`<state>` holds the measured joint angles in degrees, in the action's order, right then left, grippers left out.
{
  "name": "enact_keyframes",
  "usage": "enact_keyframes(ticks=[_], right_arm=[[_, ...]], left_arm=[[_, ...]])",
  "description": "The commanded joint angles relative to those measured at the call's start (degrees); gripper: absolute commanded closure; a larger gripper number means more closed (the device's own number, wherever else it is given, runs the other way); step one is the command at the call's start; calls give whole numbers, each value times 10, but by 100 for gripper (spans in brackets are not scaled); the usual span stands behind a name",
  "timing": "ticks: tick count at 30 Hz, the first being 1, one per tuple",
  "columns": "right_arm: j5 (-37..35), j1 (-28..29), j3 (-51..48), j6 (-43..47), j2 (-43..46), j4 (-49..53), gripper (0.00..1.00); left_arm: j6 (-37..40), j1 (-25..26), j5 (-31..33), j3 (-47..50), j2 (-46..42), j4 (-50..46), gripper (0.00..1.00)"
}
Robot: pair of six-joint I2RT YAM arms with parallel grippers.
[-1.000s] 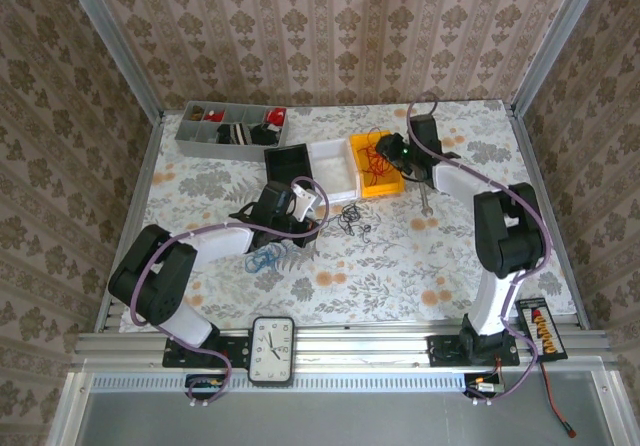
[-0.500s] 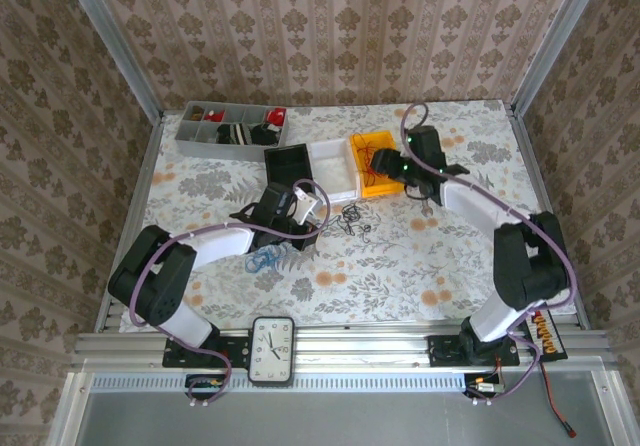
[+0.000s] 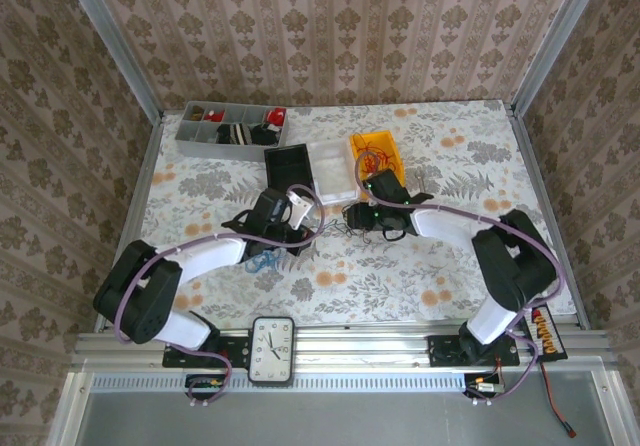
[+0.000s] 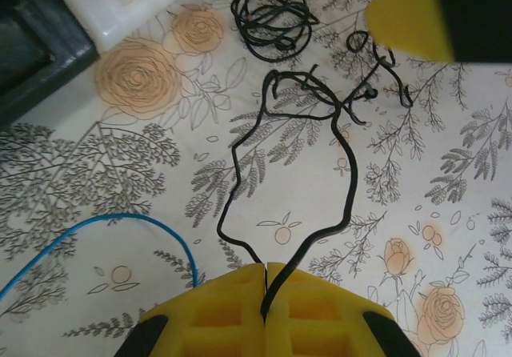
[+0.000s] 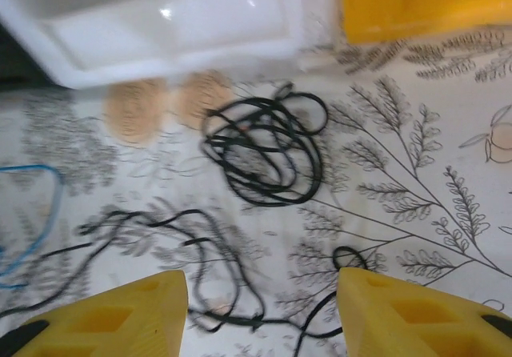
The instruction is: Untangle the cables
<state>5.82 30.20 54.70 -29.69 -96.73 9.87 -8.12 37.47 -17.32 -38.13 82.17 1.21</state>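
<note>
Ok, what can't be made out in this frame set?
- Left wrist: the black cable runs in between the shut left fingers, and the clamped part is hidden.
- Left wrist: the blue cable is cut off by the left edge.
- Right wrist: motion blur smears the loose black strand, so its crossings are unreadable.
- Top external: the grey tray contents are too small.

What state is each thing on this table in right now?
Left end effector: shut on thin black cable.
Right end effector: open, empty.
Coiled black cable bundle: tangled, lying free.
Thin blue cable: lying loose.
Yellow plastic bin: holds red cables.
</note>
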Motion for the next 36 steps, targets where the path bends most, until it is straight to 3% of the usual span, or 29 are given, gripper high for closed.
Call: enact_keyframes(ticks=[1,9,19,21,25,28,36], right_arm=[[-44,4,38,10,-39,41,48],[-58,4,78,19,-67,27,47],[-60,9,130,26,-133,40,49],[-73,11,133,28,-141,43,54],[-87,14,125,23,-139,41,83],[-85,16,105,19,-112,33,93],[-97,16,59,-12,13,40,99]], left_arm=[[-12,1,36,12,-35,-1,100],[-14,-5,62,23,-110,-16,100],[-67,-5,177,78,-161,18,100],[-71,-5,181,79,-162,18,100],[-72,-5,185,76,-157,18,100],[-71,-5,186,72,-151,18,100],[-73,-5,205,68,-137,34,100]])
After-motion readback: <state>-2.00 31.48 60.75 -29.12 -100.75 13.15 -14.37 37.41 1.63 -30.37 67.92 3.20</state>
